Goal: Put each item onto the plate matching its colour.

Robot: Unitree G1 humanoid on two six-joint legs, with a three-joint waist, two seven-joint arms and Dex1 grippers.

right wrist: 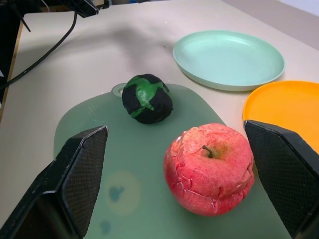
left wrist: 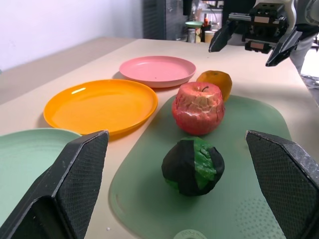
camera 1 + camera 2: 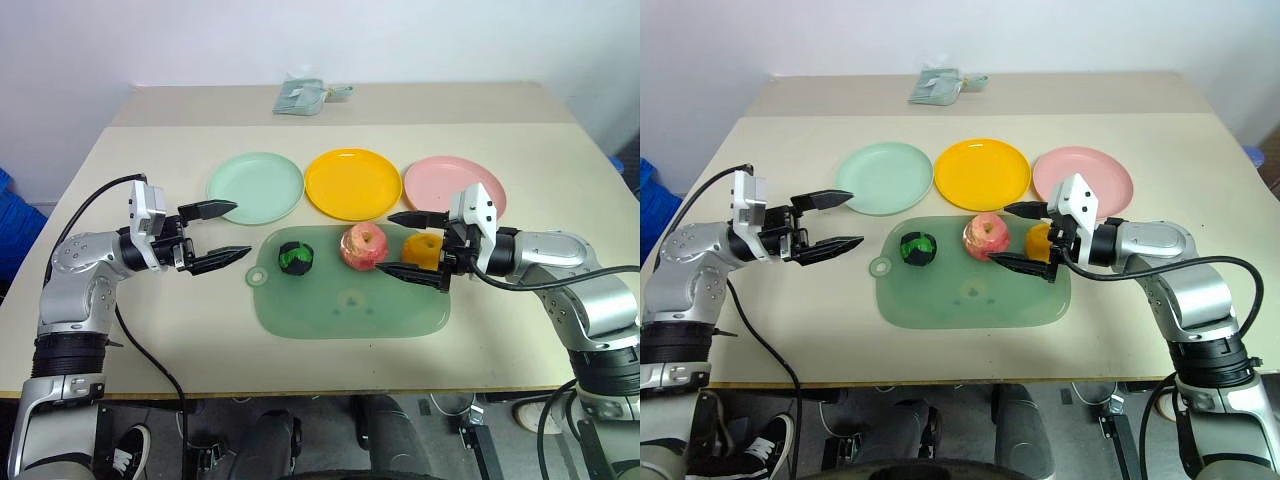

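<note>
The left hand (image 3: 215, 232) hovered above the desk (image 3: 120, 340) just off the left end of the green mat (image 3: 350, 315), its two black fingers spread wide and pointing level toward the right, holding nothing. The right hand (image 3: 413, 245) hung over the mat's right end, fingers also spread, aimed leftward and slightly down; they hung above the yellow-orange fruit (image 3: 424, 249), without closing on it. All three items lay in a row along the mat's far half: the dark green-and-black ball (image 3: 296, 257) at the left, the red-pink apple (image 3: 363, 246) in the middle, and the fruit at the right, just beside the apple. Beyond the mat sat three plates in a line, each bare: mint green plate (image 3: 255, 186) at the left, yellow plate (image 3: 352, 183) in the centre, pink plate (image 3: 440, 180) at the right. At the desk's far edge lay a small pale green packet (image 3: 300, 96).
</note>
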